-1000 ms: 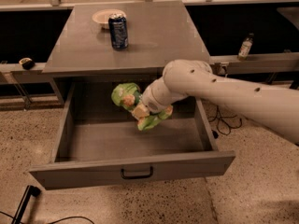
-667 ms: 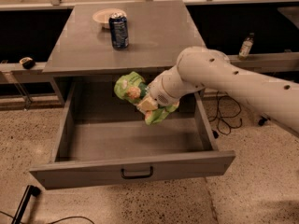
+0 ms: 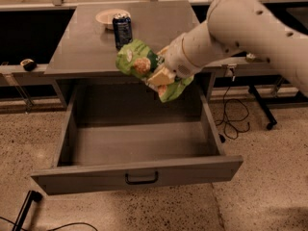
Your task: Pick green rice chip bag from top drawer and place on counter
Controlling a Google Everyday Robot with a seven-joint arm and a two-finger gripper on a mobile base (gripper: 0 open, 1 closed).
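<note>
The green rice chip bag [image 3: 139, 64] hangs in the air above the open top drawer [image 3: 137, 141], level with the front edge of the counter [image 3: 86, 44]. My gripper [image 3: 161, 76] is shut on the bag's middle, its pale fingers pressing into the crinkled foil. The white arm comes in from the upper right. The drawer is pulled fully out, its inside shows bare grey metal, and its black handle [image 3: 141, 178] sits at the centre of the front panel.
A blue soda can [image 3: 122, 30] and a pale plate [image 3: 111, 17] stand at the back of the counter. Cables [image 3: 236, 119] and a stand leg lie on the floor at the right. A black object [image 3: 26, 208] lies at the lower left.
My gripper has lifted the bag up out of the drawer, from just above its floor to the height of the counter's front edge.
</note>
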